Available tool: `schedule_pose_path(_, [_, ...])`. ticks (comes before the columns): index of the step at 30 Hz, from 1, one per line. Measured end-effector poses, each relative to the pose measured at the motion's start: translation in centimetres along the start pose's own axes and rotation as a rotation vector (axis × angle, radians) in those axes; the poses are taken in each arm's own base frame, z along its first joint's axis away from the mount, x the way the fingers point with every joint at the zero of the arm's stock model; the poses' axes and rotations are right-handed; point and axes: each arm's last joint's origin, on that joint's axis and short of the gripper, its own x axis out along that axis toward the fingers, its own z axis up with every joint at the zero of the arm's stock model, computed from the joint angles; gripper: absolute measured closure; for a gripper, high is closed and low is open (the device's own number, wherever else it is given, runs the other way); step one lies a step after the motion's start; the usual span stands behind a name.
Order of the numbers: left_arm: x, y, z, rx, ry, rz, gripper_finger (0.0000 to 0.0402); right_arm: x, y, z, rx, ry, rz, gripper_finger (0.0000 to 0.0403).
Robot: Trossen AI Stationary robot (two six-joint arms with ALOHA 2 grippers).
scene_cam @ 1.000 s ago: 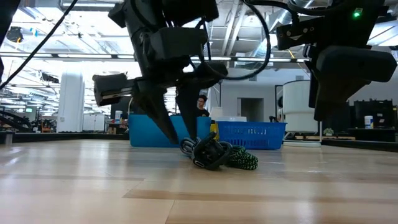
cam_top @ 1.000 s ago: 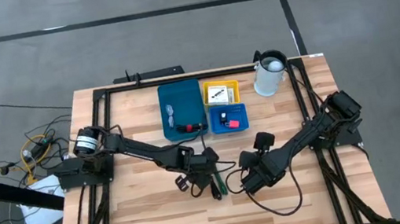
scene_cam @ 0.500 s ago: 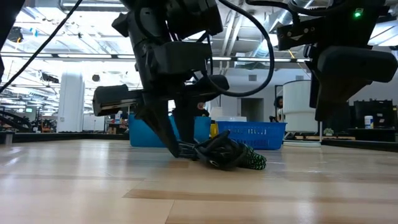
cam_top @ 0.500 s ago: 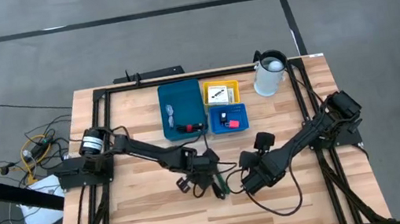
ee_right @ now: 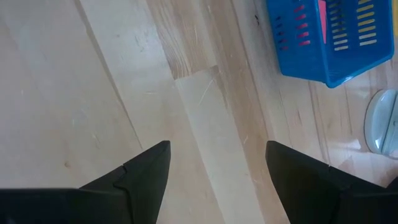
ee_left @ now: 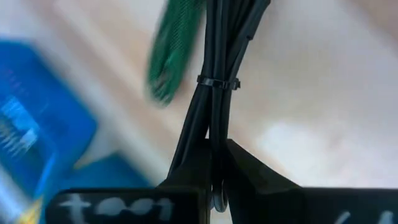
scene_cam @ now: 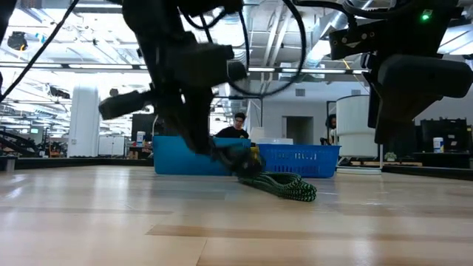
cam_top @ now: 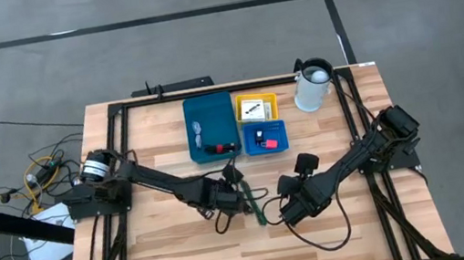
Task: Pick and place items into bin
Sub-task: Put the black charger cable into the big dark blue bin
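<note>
The bench [cam_top: 177, 258] carries the bin [cam_top: 213, 125] at its 12 o'clock side: a long teal tray with a small yellow tray [cam_top: 256, 106] and a small bright blue tray [cam_top: 265, 136] beside it, a white jug [cam_top: 311, 87] further toward 1 o'clock. Both arms reach into the middle. The left gripper [cam_top: 236, 198] is clenched on a bundle of black cords [ee_left: 214, 81] tied with a cable tie, and in the low view that end looks raised off the wood while a green braided cord [scene_cam: 290, 189] trails on the surface. The bin lies at about 12 o'clock from this gripper, near but apart, and the bundle's long axis runs roughly along the same line, so the left arm looks the better placed for the carry. The right gripper [cam_top: 288, 206] waits at 3 o'clock of the left one, fingers [ee_right: 140, 174] spread, grasping nothing.
</note>
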Motion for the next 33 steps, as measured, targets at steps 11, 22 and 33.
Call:
schedule_pose_path(11, [-6.6,4.0,-4.2,-0.210,0.062,0.278,0.0393,0.3,-0.4,0.4,0.010,0.004,-0.006,0.0143])
schedule_pose_path(22, [-8.8,11.0,-14.6,-0.661,0.128,0.402,0.0375,0.2,-0.2,0.3,0.007,0.002,-0.001,0.0143])
schedule_pose_path(33, [-6.1,13.1,-17.3,-0.751,-0.027,0.213,0.0373,0.1,0.0,0.1,0.026,0.034,0.037,0.0143])
